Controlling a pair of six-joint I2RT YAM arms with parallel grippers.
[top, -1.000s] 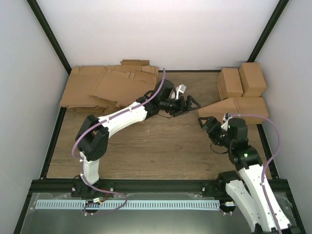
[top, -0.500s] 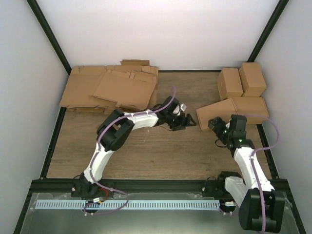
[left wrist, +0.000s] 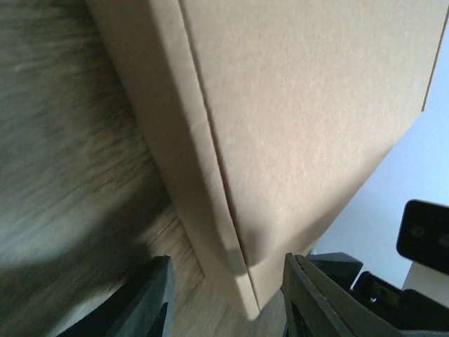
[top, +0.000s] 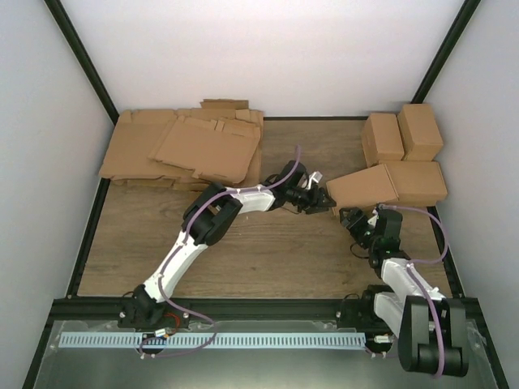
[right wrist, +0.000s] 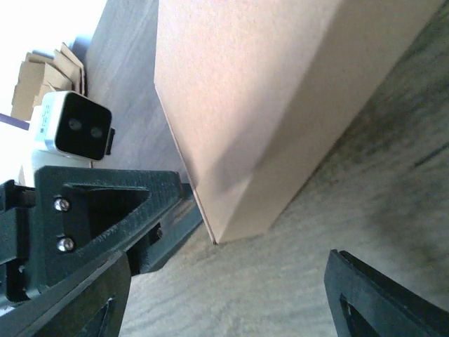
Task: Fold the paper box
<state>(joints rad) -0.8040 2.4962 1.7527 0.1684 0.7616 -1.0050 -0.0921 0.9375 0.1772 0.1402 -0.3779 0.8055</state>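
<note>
The paper box [top: 365,186] is a plain brown oblong lying right of the table's middle, its left end pointing at my left arm. In the left wrist view the paper box [left wrist: 302,105] fills the frame and its lower corner sits between the jaws. My left gripper [top: 323,200] [left wrist: 226,261] is open around that corner, with a gap showing at the left finger [left wrist: 151,298]. My right gripper [top: 354,219] [right wrist: 226,256] stands open just in front of the paper box [right wrist: 259,91], apart from it, holding nothing.
A stack of flat notched cardboard sheets [top: 182,146] lies at the back left. Folded brown boxes [top: 382,138] [top: 420,130] stand at the back right, with another [top: 420,180] to the right of the paper box. A black frame [top: 81,243] borders the table. The left arm's white camera [right wrist: 74,126] shows close by.
My left arm has reached right to the box's left corner and its jaws have narrowed around it. My right gripper has drawn back toward the near edge, off the box.
</note>
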